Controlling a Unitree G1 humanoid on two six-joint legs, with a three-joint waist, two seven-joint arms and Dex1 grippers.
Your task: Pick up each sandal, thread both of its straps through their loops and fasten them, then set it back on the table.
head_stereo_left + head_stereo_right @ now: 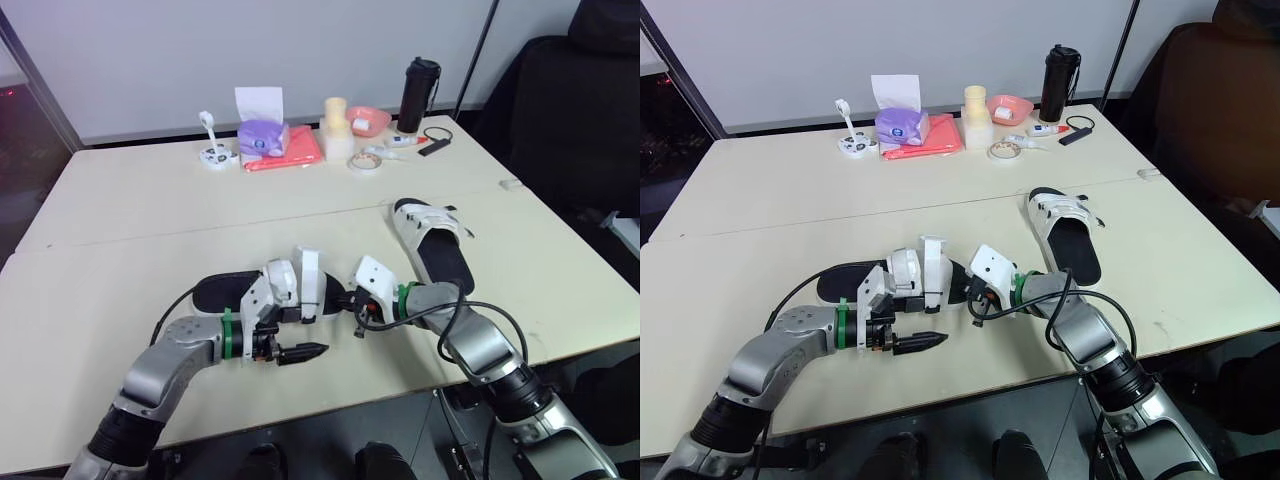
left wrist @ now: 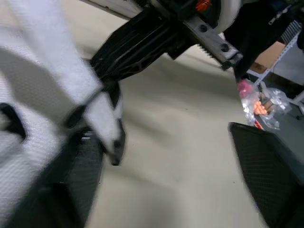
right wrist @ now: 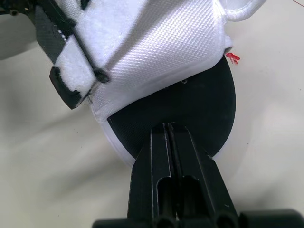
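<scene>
Standing beyond sandal (image 1: 432,238): lidded black flask (image 1: 419,95), pink bowl (image 1: 370,121), contents unclear.

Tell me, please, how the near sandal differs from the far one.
The near sandal has its white straps standing up loose; the far sandal has straps lying flat across it. The near sandal lies crosswise, the far sandal points away. Both have black soles and white straps.
</scene>
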